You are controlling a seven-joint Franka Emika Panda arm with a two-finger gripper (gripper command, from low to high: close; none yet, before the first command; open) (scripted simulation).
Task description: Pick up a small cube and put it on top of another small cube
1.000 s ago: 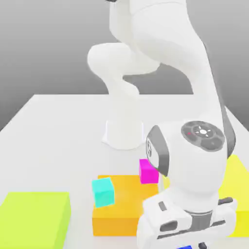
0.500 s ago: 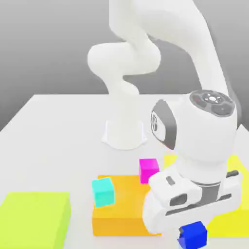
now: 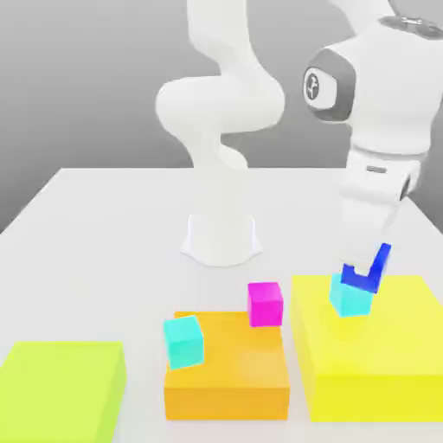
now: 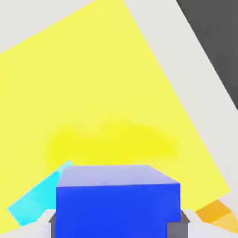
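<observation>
My gripper (image 3: 367,265) is shut on the small deep-blue cube (image 3: 356,276), which hangs tilted in the jaws. It sits just above and touching or nearly touching a cyan cube (image 3: 349,298) that rests on the big yellow block (image 3: 372,363) at the exterior view's right. In the hand view the blue cube (image 4: 118,197) is close up between the fingertips (image 4: 50,227). The cyan cube (image 4: 35,202) peeks out beside it over the yellow block (image 4: 93,93).
A second cyan cube (image 3: 184,340) and a magenta cube (image 3: 265,303) sit on the flat orange block (image 3: 227,381) in the middle. A lime-green block (image 3: 60,389) lies at the front left. The arm's white base (image 3: 221,238) stands behind them.
The gripper shut on the blue cube low at the front, then rose and swung back to the right, carrying the cube over the cyan cube on the yellow block.
</observation>
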